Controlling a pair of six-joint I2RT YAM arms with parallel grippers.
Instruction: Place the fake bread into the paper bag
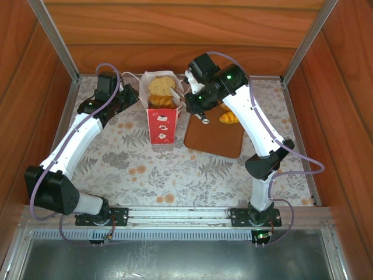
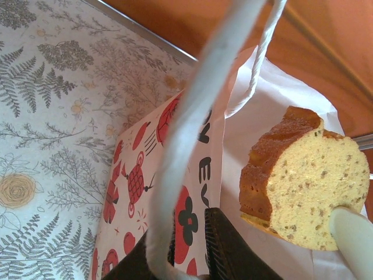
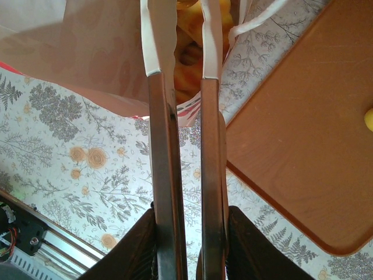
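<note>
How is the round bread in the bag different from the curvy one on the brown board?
The round slice sits at the top of the paper bag, while the croissant lies outside on the brown board. The round slice is pale tan with a flat face, while the croissant is golden-orange and curved. Both are toy bread.

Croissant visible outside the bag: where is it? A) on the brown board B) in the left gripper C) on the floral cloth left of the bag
A: the croissant lies on the brown board, right of the paper bag.
</note>
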